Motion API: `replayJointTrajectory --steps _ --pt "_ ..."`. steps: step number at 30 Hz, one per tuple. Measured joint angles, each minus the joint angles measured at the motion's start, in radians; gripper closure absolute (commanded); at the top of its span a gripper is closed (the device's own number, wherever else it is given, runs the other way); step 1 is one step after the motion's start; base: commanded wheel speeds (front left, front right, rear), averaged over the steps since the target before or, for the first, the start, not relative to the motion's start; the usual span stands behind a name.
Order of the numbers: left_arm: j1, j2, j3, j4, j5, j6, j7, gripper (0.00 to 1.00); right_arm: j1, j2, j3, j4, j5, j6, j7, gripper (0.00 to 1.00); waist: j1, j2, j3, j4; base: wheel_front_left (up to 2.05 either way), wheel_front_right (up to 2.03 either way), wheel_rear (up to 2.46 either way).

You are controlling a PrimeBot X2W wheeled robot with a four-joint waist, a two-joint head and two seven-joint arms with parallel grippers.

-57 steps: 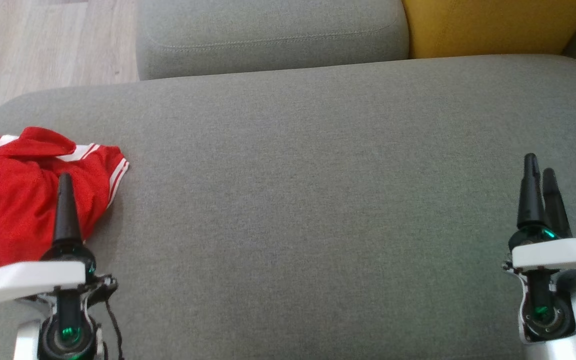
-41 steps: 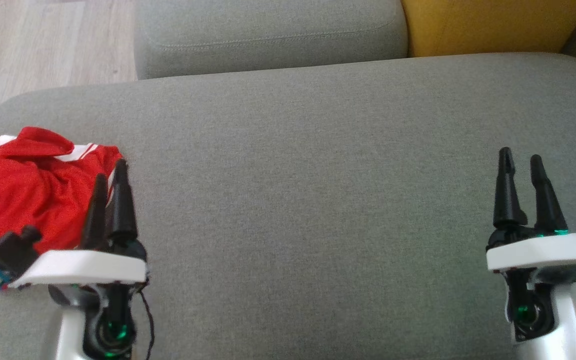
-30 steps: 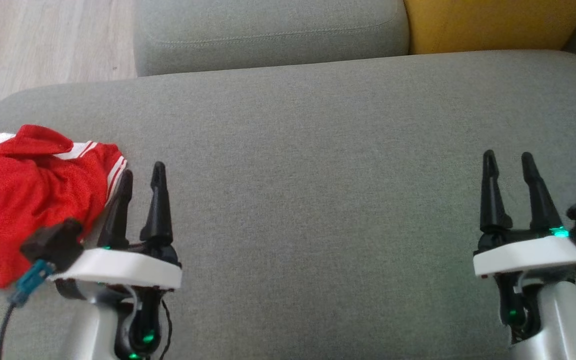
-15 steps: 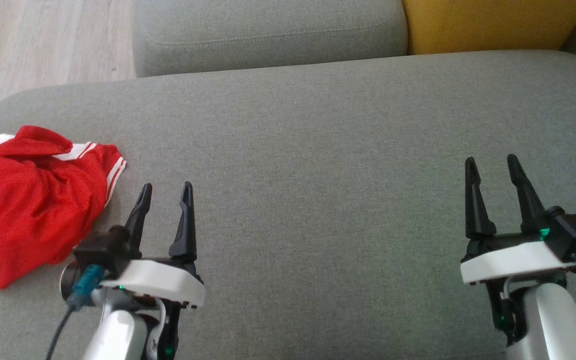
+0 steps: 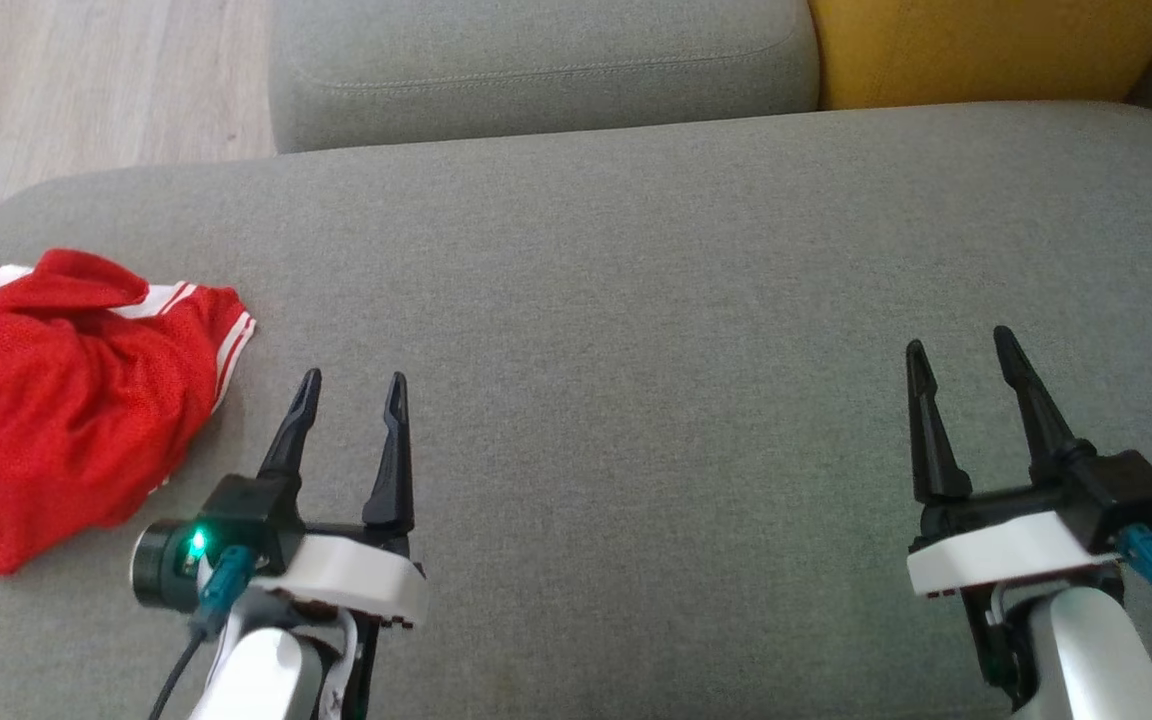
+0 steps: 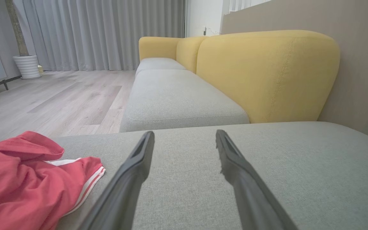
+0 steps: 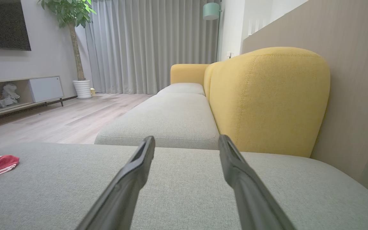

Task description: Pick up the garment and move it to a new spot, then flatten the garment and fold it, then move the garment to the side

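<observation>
Far left, the red garment (image 5: pixel 66 400) lies bunched in a heap at the left end of the grey seat cushion (image 5: pixel 636 250), white stripes showing along one edge, close to the drop to the wooden floor (image 5: pixel 86 80). No neat fold that I can see, so my read is that the picking up, flattening, folding and setting aside are all yet to be done.

Just to its right, the left gripper (image 5: pixel 353 378) hovers over bare cushion, fingers spread wide and empty, near the cloth but not touching it.

Across the middle, open grey fabric: plenty of room to lay the garment flat, nothing in the way.

Over on the right, the right gripper (image 5: pixel 958 340) has its fingers parted wide too, holding nothing, well apart from the garment.

Beyond, a second grey cushion (image 5: pixel 536 60) and a yellow backrest (image 5: pixel 986 50). One hazard: that heap sits close to the cushion's edge.
</observation>
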Motion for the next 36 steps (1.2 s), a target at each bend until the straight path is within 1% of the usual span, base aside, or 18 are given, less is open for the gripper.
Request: replayJointTrajectory --steps 3,5,8,14,17,19,20,25,30,36 --pt "0.000 -0.008 0.008 0.000 0.003 -0.009 -0.015 0.00 0.000 0.000 0.000 0.010 0.010 0.000 -0.005 0.00 0.0000 0.0000 0.001 0.002 0.00 0.00 0.00" --pt "0.001 -0.027 0.031 0.000 0.003 -0.018 -0.017 0.00 0.000 0.000 0.000 0.024 0.027 0.000 -0.012 0.00 0.0000 0.0000 0.001 0.004 0.00 0.00 0.00" --pt "0.003 -0.053 0.070 0.000 0.003 -0.044 -0.028 0.00 0.000 0.000 0.002 0.054 0.063 0.000 -0.020 0.00 0.0000 0.0000 0.000 0.006 0.00 0.00 0.00" --pt "0.011 -0.081 0.129 0.008 0.053 -0.081 -0.043 0.00 0.000 0.000 0.038 0.123 0.132 0.000 -0.038 0.00 0.0000 0.0000 0.000 0.008 0.00 0.00 0.00" --pt "0.013 -0.092 0.152 0.038 0.055 -0.106 -0.043 0.00 -0.002 0.000 0.044 0.145 0.167 0.000 -0.039 0.00 0.0000 0.0000 0.002 0.008 0.00 0.00 0.00" --pt "0.016 -0.096 0.159 0.050 0.055 -0.112 -0.043 0.00 -0.003 0.000 0.044 0.149 0.179 0.000 -0.039 0.00 0.0000 0.0000 0.002 0.008 0.00 0.00 0.00" --pt "0.026 -0.096 0.166 0.069 0.055 -0.122 -0.043 0.00 -0.006 0.000 0.045 0.155 0.187 0.000 -0.040 0.00 0.0000 0.0000 0.002 0.006 0.00 0.00 0.00" --pt "0.030 -0.098 0.174 0.082 0.055 -0.133 -0.043 0.00 -0.015 0.000 0.048 0.157 0.187 0.000 -0.040 0.00 0.0000 0.0000 0.002 0.005 0.00 0.00 0.00" --pt "0.029 -0.099 0.175 0.087 0.037 -0.132 -0.043 0.00 -0.022 0.000 0.046 0.155 0.190 0.000 -0.040 0.00 0.0000 0.0000 0.000 0.010 0.00 0.00 0.00" --pt "0.029 -0.101 0.168 0.087 0.035 -0.129 -0.043 0.00 -0.021 0.000 0.055 0.140 0.196 0.000 -0.040 0.00 0.0000 0.0000 -0.004 0.050 0.00 0.00 0.00"
